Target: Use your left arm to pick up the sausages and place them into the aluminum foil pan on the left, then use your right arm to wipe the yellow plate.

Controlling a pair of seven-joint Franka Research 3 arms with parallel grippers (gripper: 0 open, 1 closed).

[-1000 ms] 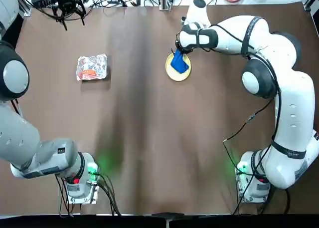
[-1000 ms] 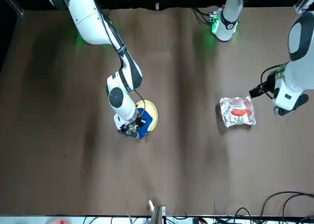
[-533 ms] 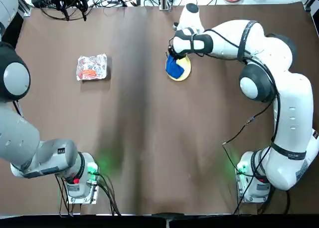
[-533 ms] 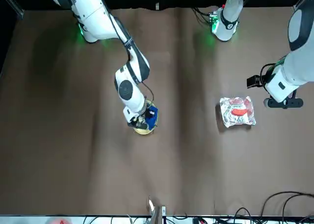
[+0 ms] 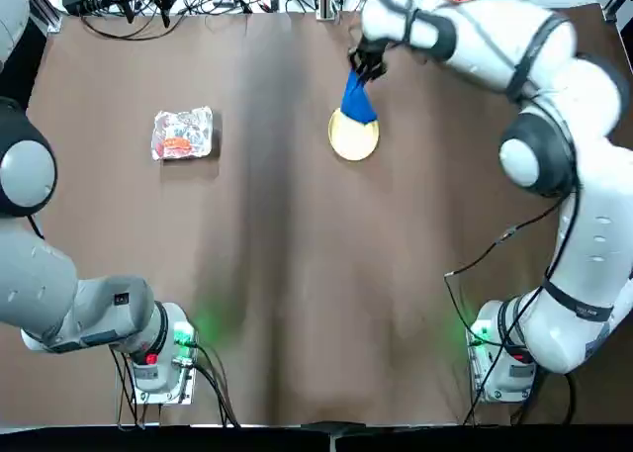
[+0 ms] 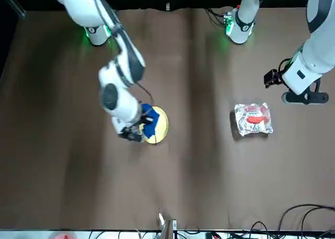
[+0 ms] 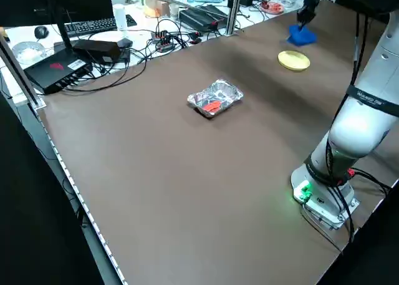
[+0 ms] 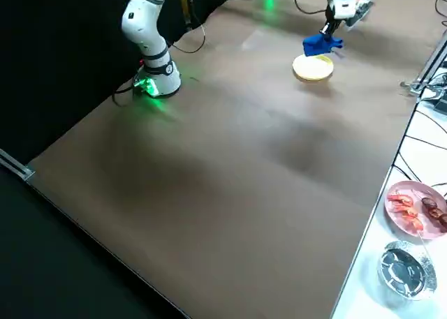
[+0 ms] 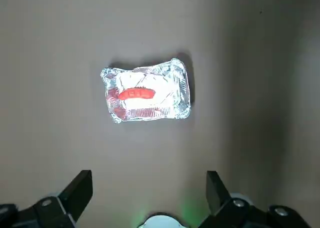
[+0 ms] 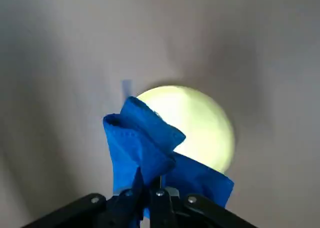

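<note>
The aluminum foil pan (image 5: 182,134) sits well left of the yellow plate (image 5: 354,138) and holds the sausages (image 5: 178,146), one red-orange piece lying flat, its long axis along the pan's longer side. The left gripper (image 9: 149,200) hangs above the pan, fingers spread apart. The plate is bare. Just above its far edge, the right gripper (image 10: 150,190) pinches a blue cloth (image 5: 356,100), which dangles clear of the plate.

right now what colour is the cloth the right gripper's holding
Blue, a solid bright blue cloth. The right wrist view shows it best, pinched in the right gripper.
</note>
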